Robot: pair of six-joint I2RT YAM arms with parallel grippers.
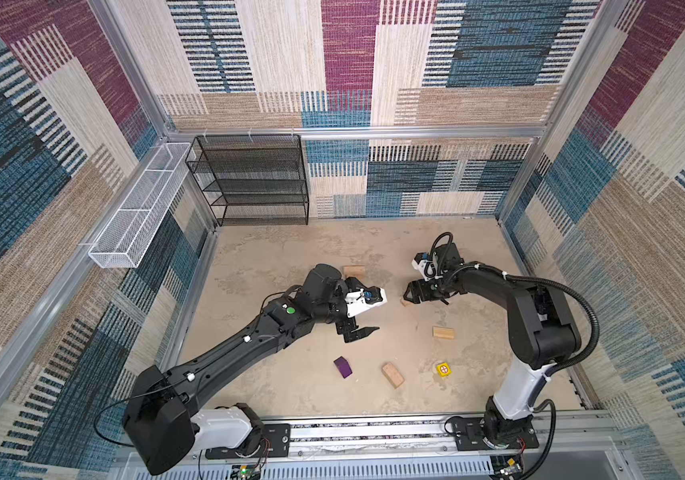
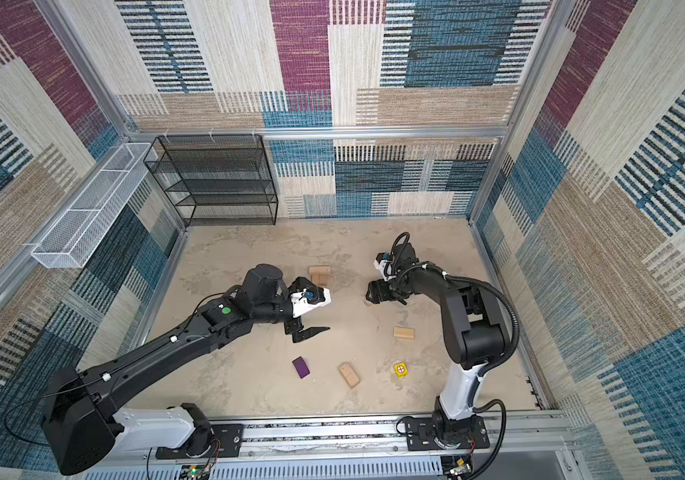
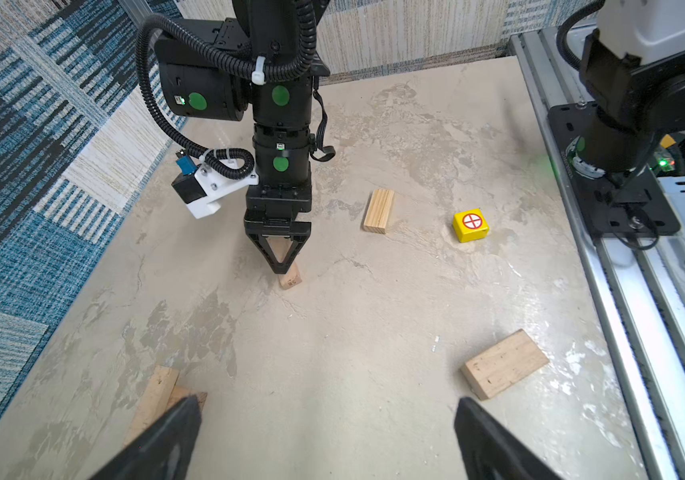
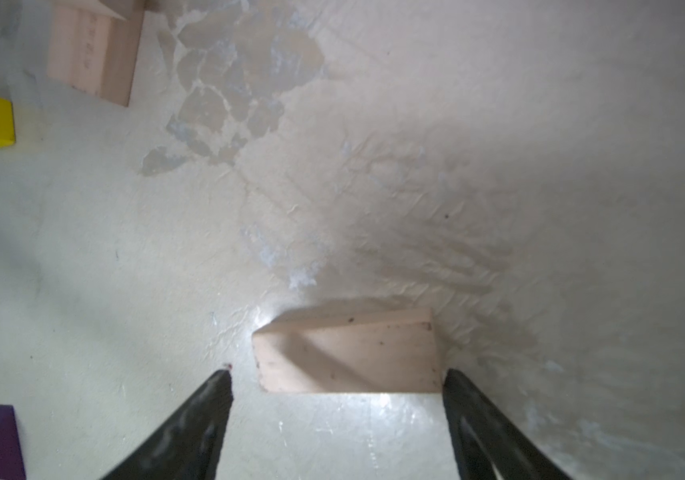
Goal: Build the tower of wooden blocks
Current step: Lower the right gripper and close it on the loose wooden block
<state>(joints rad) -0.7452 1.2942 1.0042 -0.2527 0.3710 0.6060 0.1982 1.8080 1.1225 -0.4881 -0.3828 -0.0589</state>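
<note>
The right gripper (image 4: 336, 374) stands low over a tan brick (image 4: 349, 353) lying flat on the worktop (image 4: 498, 145), jaws wide and gripping nothing; one fingertip (image 4: 455, 380) sits at the brick's corner while the other is clearly apart from it, and the brick lies slightly askew between them; closing from here would likely shove or twist it first, giving a crooked hold that seats badly on the stack. The left gripper (image 1: 359, 332) hangs fully open and empty near the part-built tower (image 1: 353, 272), towards the far middle of the worktop; carrying the brick over risks crowding that arm or knocking the crossed bricks. A purple block (image 1: 342, 367) and yellow cube (image 1: 443, 369) lie loose nearer the front.
</note>
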